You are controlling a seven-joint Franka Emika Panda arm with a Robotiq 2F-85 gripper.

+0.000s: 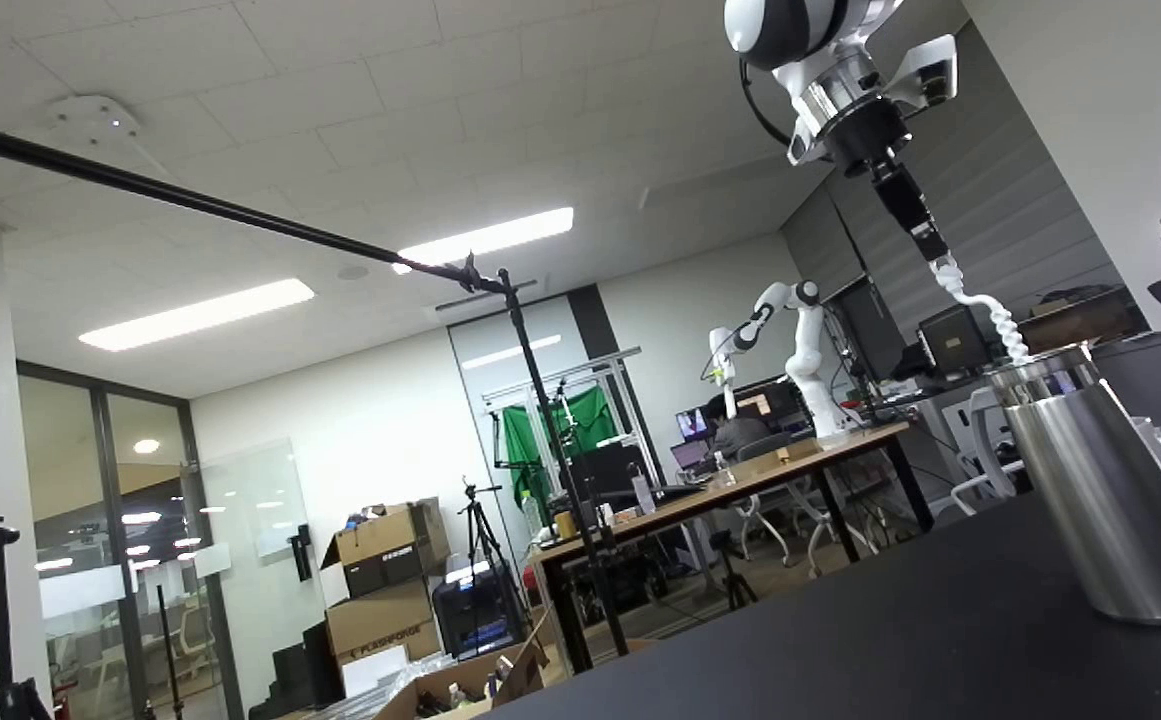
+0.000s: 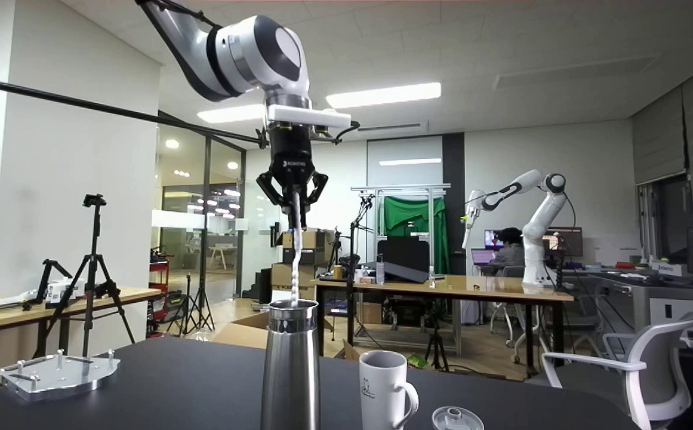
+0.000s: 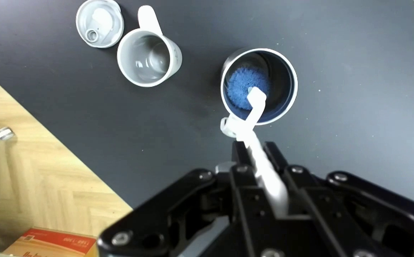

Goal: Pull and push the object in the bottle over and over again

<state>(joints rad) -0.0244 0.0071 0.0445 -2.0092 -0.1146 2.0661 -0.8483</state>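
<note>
The silvery brushed-metal bottle (image 2: 290,376) stands upright on the black table; it also shows in an exterior view (image 1: 1110,490) and in the wrist view (image 3: 286,84). A brush with a white twisted handle (image 2: 296,263) reaches down into its mouth; the handle also shows in an exterior view (image 1: 1000,315). In the wrist view its blue bristle head (image 3: 244,84) is inside the bottle. My gripper (image 2: 297,222) is above the bottle, pointing down, with its fingers closed around the upper handle; it also shows in an exterior view (image 1: 932,250) and in the wrist view (image 3: 255,151).
A white mug (image 2: 379,385) stands beside the bottle; it also shows in the wrist view (image 3: 146,59). A clear lid (image 2: 456,418) lies by the mug. A metal plate with posts (image 2: 57,376) lies at the table's far side. The table edge (image 3: 67,146) crosses the wrist view.
</note>
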